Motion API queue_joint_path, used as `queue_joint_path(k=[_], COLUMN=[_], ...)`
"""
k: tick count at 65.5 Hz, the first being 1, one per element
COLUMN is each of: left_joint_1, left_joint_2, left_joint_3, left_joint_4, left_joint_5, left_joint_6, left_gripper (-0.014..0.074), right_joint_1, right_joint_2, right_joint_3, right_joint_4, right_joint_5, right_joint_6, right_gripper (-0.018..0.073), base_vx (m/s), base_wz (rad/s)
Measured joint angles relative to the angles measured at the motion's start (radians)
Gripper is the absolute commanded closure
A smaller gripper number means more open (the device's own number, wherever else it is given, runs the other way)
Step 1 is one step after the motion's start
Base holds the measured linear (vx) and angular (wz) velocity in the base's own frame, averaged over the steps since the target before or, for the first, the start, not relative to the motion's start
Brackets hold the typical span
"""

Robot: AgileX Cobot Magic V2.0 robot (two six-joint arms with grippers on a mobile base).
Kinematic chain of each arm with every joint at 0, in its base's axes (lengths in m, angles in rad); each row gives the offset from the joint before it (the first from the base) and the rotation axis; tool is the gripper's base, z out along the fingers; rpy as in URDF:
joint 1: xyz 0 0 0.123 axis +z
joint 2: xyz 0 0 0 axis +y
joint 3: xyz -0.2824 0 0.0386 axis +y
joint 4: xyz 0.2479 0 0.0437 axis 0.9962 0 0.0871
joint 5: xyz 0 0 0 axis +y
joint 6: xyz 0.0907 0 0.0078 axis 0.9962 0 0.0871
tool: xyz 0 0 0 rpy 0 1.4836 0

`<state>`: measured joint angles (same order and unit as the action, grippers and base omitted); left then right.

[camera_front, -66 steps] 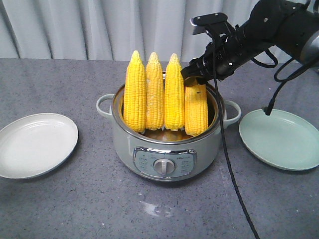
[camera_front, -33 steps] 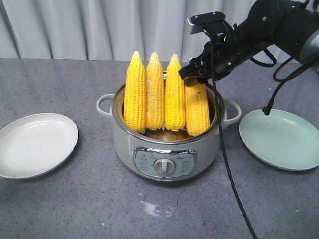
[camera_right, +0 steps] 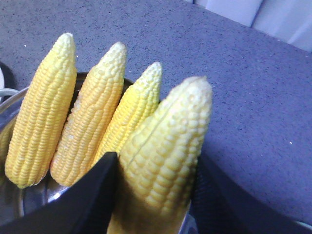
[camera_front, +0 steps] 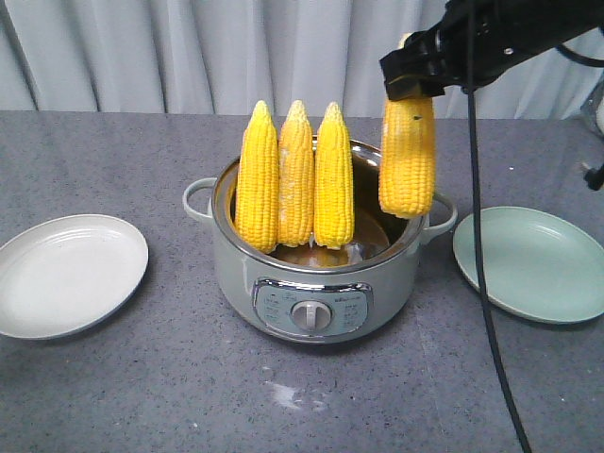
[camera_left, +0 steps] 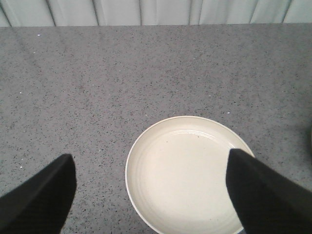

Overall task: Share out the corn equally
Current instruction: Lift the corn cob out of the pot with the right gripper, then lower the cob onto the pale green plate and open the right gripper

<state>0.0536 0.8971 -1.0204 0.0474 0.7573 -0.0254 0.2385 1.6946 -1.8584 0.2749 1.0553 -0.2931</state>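
Three corn cobs (camera_front: 296,175) upright in cooker (camera_front: 311,283), right gripper (camera_front: 412,77) clamping fourth cob (camera_front: 408,156) above rim, left gripper (camera_left: 151,156) spread over white plate (camera_left: 185,190).

Electric cooking pot (camera_front: 311,283), grey with a front dial, stands on the grey speckled table (camera_front: 142,396) just below the right claw (camera_front: 408,90). Green plate (camera_front: 538,269): lower right. White plate (camera_front: 66,274): well apart, lower left.
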Motion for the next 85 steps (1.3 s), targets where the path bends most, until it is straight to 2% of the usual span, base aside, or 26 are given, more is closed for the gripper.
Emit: queue_joint_path(k=[6, 25, 38, 47, 61, 85], left_joint_1=[0.000, 0.000, 0.000, 0.000, 0.000, 0.000], left_joint_2=[0.000, 0.000, 0.000, 0.000, 0.000, 0.000], left_joint_3=[0.000, 0.000, 0.000, 0.000, 0.000, 0.000], left_joint_4=[0.000, 0.000, 0.000, 0.000, 0.000, 0.000], left_joint_5=[0.000, 0.000, 0.000, 0.000, 0.000, 0.000], left_joint_6=[0.000, 0.000, 0.000, 0.000, 0.000, 0.000], left_gripper=[0.0007, 0.0007, 0.0007, 0.0007, 0.0007, 0.0007], right_joint_1=[-0.048, -0.271, -0.373, -0.404, -0.408, -0.408], right_joint_2=[-0.029, 0.004, 0.106, 0.178, 0.275, 0.332], right_joint_3=[0.000, 0.000, 0.000, 0.000, 0.001, 0.014], right_joint_4=[0.000, -0.003, -0.018, -0.027, -0.086, -0.090], right_joint_5=[0.040, 0.189, 0.200, 0.199, 0.197, 0.191], right_joint_6=[0.009, 0.014, 0.017, 0.025, 0.056, 0.061], right_gripper=[0.0386, 0.0384, 0.0381, 0.0376, 0.0370, 0.0337], base_vx=[0.00, 0.00, 0.00, 0.00, 0.00, 0.00], base_wz=[0.00, 0.00, 0.00, 0.00, 0.00, 0.00])
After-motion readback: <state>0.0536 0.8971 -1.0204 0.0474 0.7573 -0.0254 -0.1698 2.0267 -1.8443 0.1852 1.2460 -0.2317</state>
